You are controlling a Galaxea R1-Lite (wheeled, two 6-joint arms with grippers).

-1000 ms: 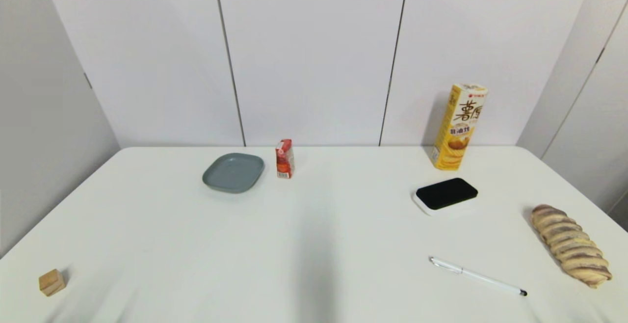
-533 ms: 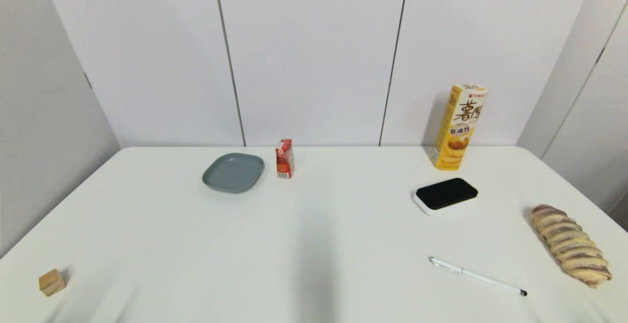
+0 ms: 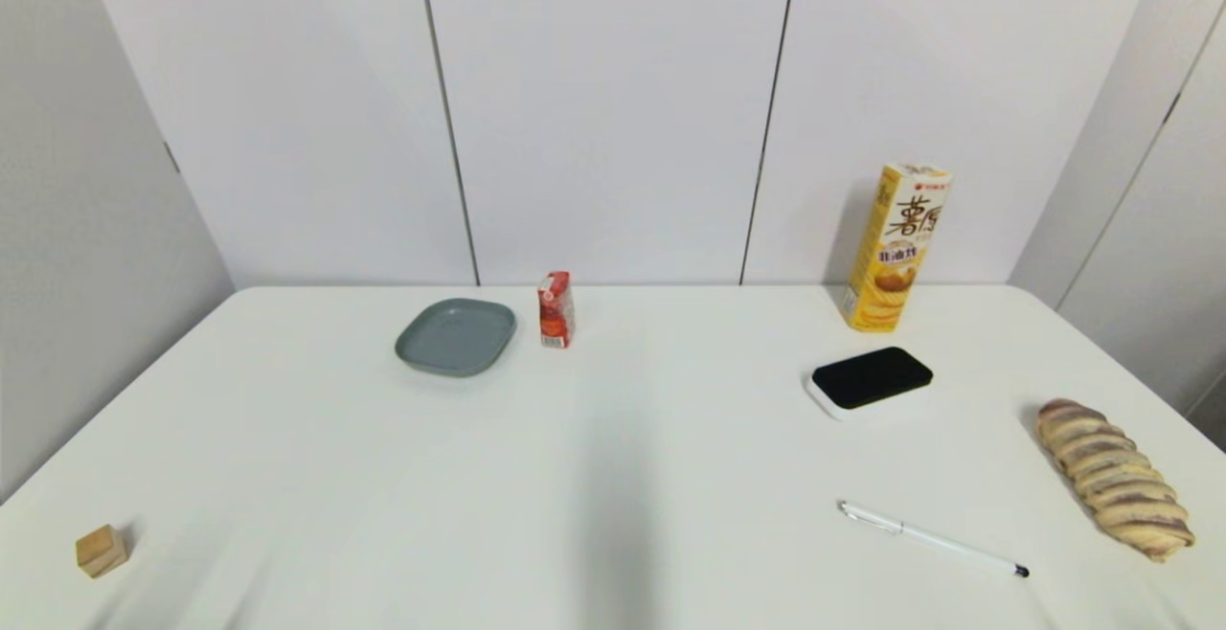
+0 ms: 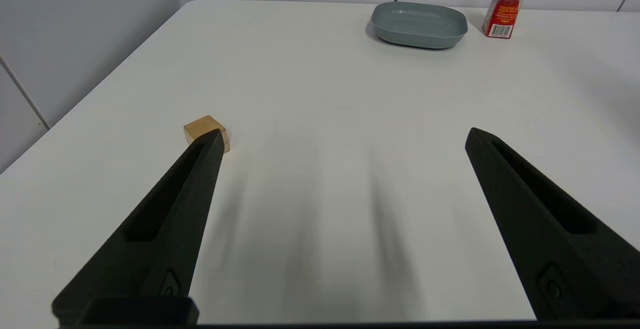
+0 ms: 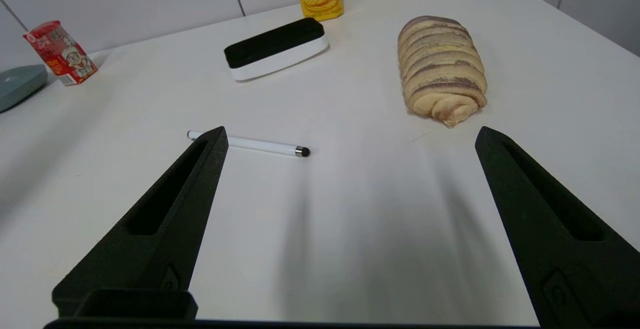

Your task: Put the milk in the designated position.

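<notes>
Red-orange and upright, the milk (image 3: 556, 310) stands at the upper middle of the head view, near the far edge of the white tabletop (image 3: 613, 477), just beside the right rim of a grey-green plate (image 3: 456, 336) but apart from it. Nothing grips the carton. Over on the upper right, a tall yellow snack box (image 3: 896, 247) stands against the wall, and a black-topped white eraser (image 3: 870, 381) lies in front of it. A braided bread loaf (image 3: 1114, 477) stretches along the right edge of the frame, with a white pen (image 3: 931, 539) lying at a slant at lower right. A small wooden cube (image 3: 101, 550) sits alone at lower left.

Neither arm shows in the head view. In the left wrist view, the left gripper (image 4: 342, 136) hangs low over the tabletop, fingers spread wide and holding nothing, the cube just beside one fingertip, the plate and milk well beyond. In the right wrist view, the right gripper (image 5: 350, 134) is equally wide and bare, the pen just past one fingertip, the loaf beyond the other, the milk far off at the frame's upper left.
</notes>
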